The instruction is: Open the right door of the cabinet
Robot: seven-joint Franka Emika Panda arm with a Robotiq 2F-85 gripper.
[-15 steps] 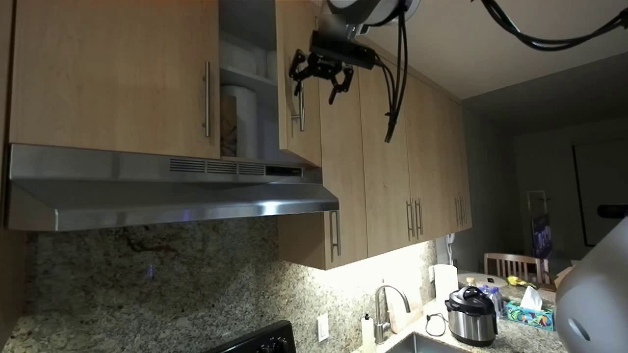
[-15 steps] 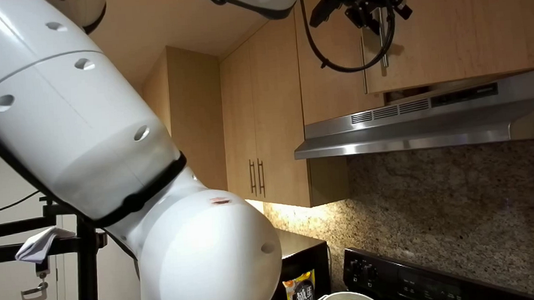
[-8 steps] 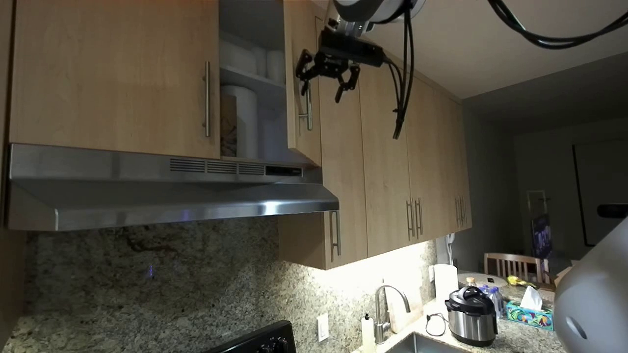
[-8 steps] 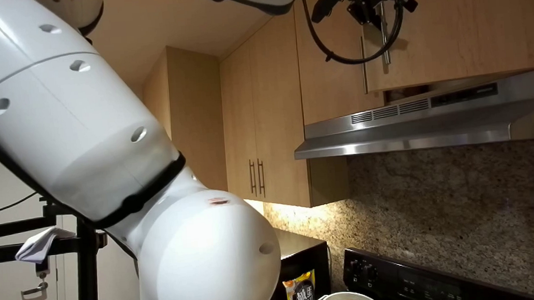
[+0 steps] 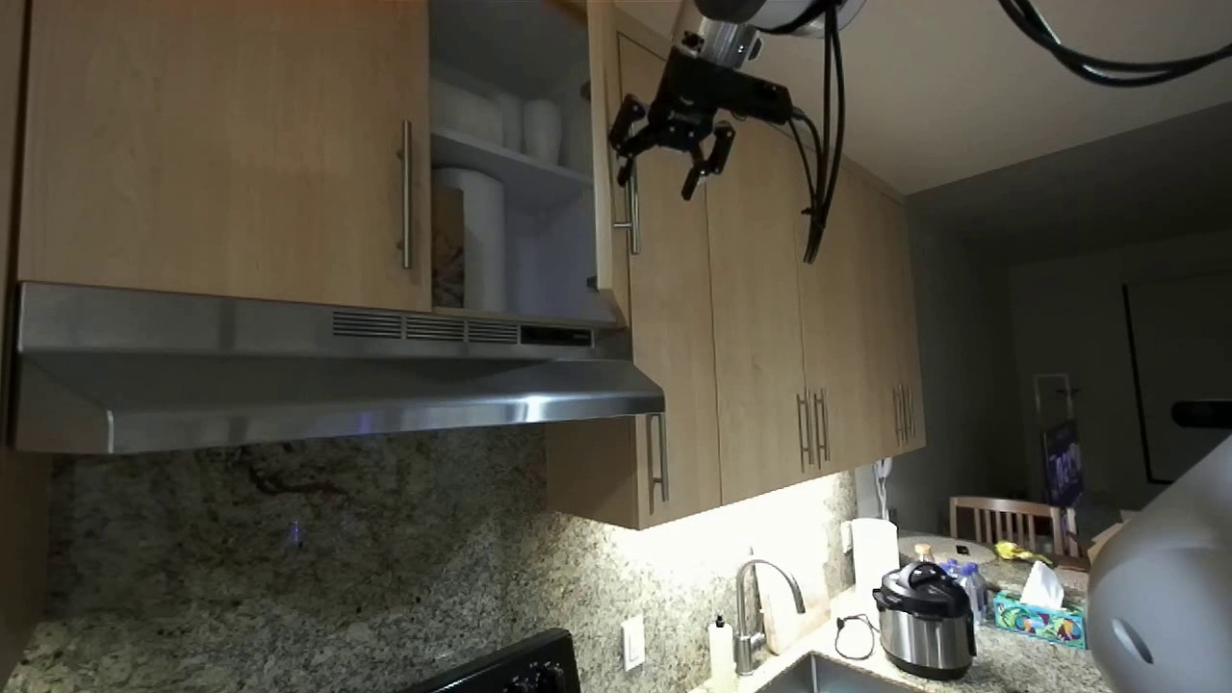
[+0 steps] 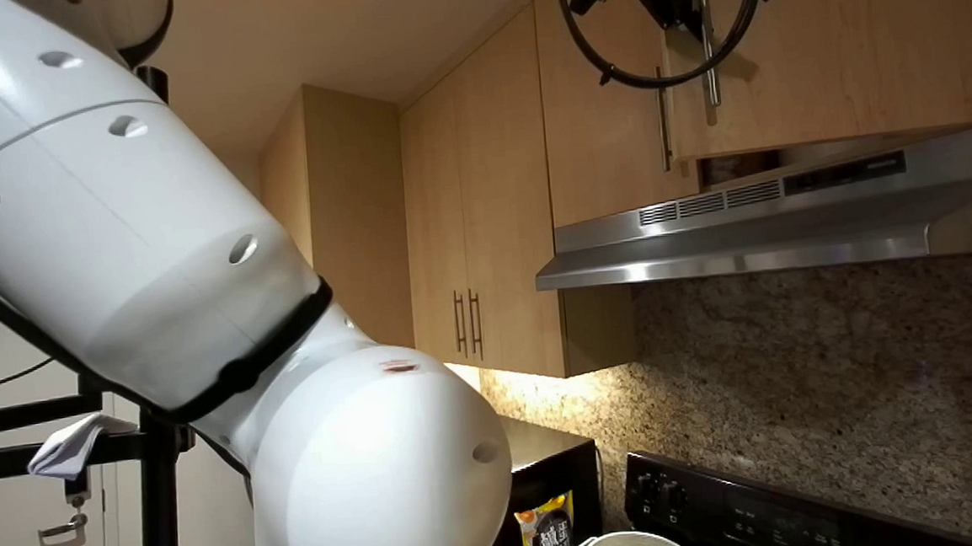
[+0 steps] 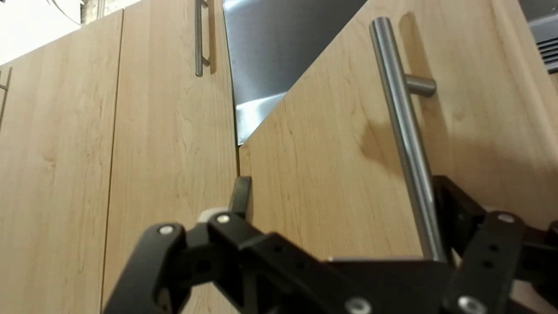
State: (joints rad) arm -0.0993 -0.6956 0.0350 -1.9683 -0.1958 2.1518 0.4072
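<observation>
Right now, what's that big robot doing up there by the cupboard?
A robot arm is at the right door of the cabinet, which it is meant to open. Its jaws are open, with the door's steel handle between them, nearer to one side; whether they touch it is hard to tell. The door stands open far enough to show a tall white roll inside, while the left door is shut.

The right door (image 5: 604, 217) of the cabinet (image 5: 551, 245) stands open, seen nearly edge-on. The gripper (image 5: 656, 183) has its jaws spread, the left finger (image 5: 627, 171) at the handle (image 5: 634, 219); contact is unclear. The left door (image 5: 221, 154) is closed. Inside, a white roll (image 5: 486, 241) stands below the shelf (image 5: 520, 169). Underneath runs the hood (image 5: 337, 390). Far right, a cooker (image 5: 926, 626) sits on the counter (image 5: 1035, 664).
</observation>
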